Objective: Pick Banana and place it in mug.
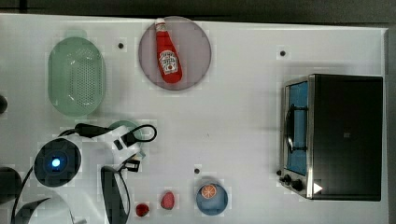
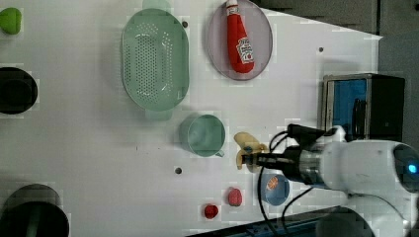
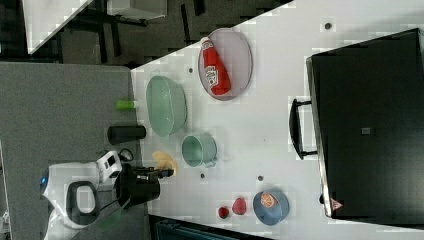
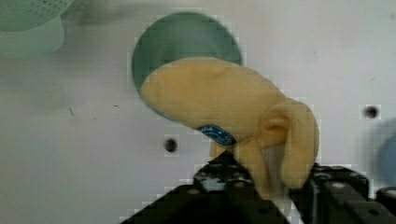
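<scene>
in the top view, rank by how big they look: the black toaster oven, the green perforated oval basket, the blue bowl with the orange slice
1. Black toaster oven, largest.
2. Green perforated oval basket.
3. Blue bowl with the orange slice, smallest.

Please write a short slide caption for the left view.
Gripper carries the banana above the table, beside the mug.

- The red ketchup bottle (image 1: 167, 56) on the round plate (image 1: 198, 44) carries a white label with dark print, too small to read.
- The banana (image 4: 219, 105) bears a small blue oval sticker with illegible white lettering.
- The toaster oven (image 3: 370, 125) shows a red-and-white warning triangle at one corner.
</scene>
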`<state>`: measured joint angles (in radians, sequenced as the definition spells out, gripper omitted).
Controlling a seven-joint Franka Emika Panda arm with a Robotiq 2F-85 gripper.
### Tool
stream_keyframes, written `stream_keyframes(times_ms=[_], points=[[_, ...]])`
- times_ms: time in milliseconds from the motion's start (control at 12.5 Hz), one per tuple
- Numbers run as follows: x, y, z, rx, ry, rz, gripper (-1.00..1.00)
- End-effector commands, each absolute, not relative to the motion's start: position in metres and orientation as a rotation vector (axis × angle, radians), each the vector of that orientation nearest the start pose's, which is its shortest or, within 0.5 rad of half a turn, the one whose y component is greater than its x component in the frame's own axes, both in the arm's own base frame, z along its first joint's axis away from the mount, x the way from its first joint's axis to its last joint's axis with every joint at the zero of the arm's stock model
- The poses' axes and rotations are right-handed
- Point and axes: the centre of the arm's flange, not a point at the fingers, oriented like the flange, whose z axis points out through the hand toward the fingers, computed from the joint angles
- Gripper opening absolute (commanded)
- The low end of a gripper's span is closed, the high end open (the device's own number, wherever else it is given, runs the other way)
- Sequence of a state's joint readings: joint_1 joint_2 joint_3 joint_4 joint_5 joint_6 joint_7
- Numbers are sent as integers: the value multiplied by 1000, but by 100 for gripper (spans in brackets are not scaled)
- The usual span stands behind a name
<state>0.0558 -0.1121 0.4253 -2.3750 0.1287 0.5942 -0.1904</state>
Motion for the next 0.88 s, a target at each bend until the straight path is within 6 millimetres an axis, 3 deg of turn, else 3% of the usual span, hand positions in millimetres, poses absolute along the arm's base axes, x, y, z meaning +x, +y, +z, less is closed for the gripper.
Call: stream_keyframes(times_ms=[80, 320, 560, 720, 800, 880], points=[[437, 220, 339, -3056, 533, 170, -46], [452, 231, 296, -2991, 528, 125, -46], [452, 234, 255, -2969, 556, 161, -38], [457, 231, 248, -2940, 632, 130, 7], [461, 231, 254, -2921, 688, 106, 42], [462, 231, 262, -2917, 707, 94, 65]])
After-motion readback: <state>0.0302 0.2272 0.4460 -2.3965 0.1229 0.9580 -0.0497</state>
